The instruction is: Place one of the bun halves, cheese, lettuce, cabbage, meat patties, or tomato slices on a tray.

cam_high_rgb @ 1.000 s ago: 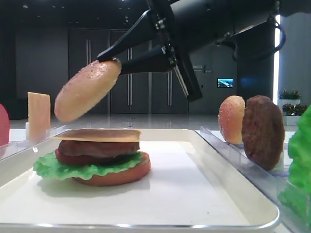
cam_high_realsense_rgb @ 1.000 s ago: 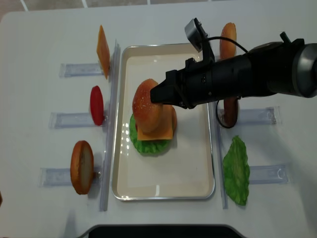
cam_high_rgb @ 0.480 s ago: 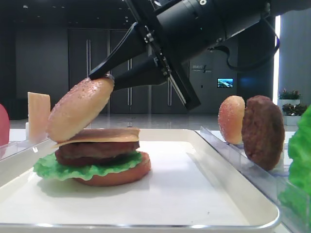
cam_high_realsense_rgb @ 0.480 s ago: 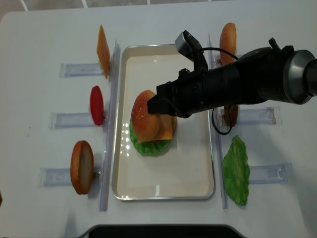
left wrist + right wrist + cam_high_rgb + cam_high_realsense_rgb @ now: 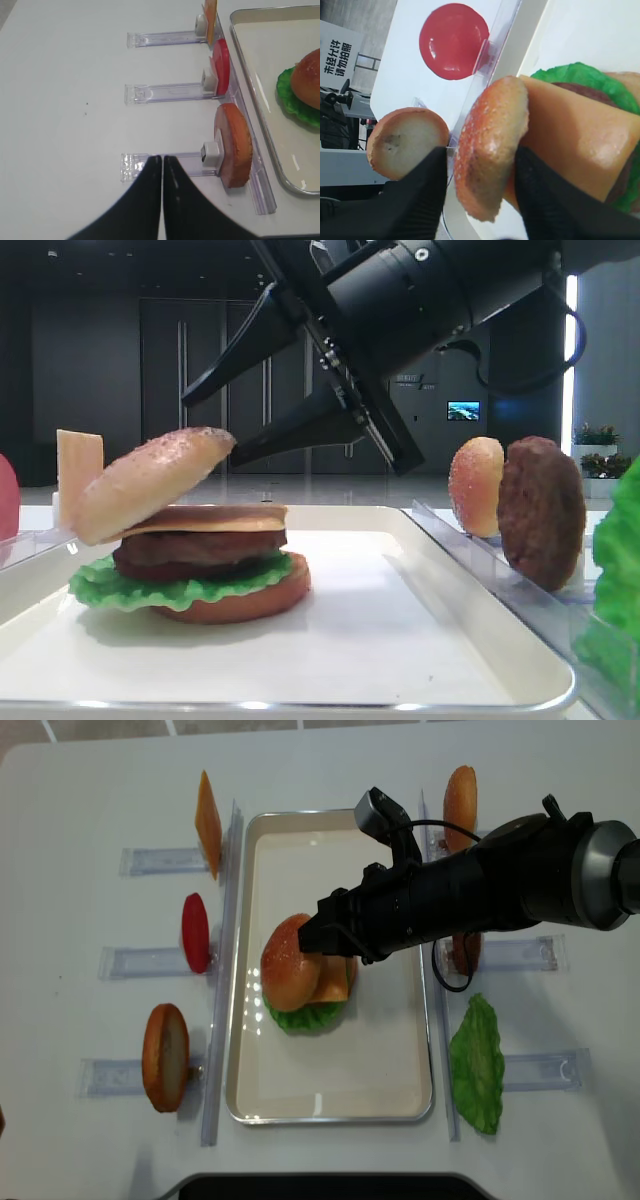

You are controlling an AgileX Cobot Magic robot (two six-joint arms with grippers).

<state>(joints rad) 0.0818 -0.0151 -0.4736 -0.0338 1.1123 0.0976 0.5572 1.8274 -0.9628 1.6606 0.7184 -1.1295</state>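
Since 1 second earlier, top bun half [image 5: 150,483] lowered from mid-air onto cheese [image 5: 205,519], lying tilted, overhanging stack's left side on tray [image 5: 420,660]. Right gripper [image 5: 215,420] spread apart, fingers [image 5: 417,192] flanking bun in wrist view; contact unclear. Patty [image 5: 200,550] and lettuce [image 5: 120,585] lay beneath cheese. Left gripper [image 5: 162,165] stayed clenched, empty, over table [image 5: 65,100].

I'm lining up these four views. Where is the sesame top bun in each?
Exterior high: sesame top bun left of centre, tilted on the cheese.
Right wrist: centre, between open fingers.
Left wrist: right edge.
Realsense: centre.
Shared landmark: lettuce.
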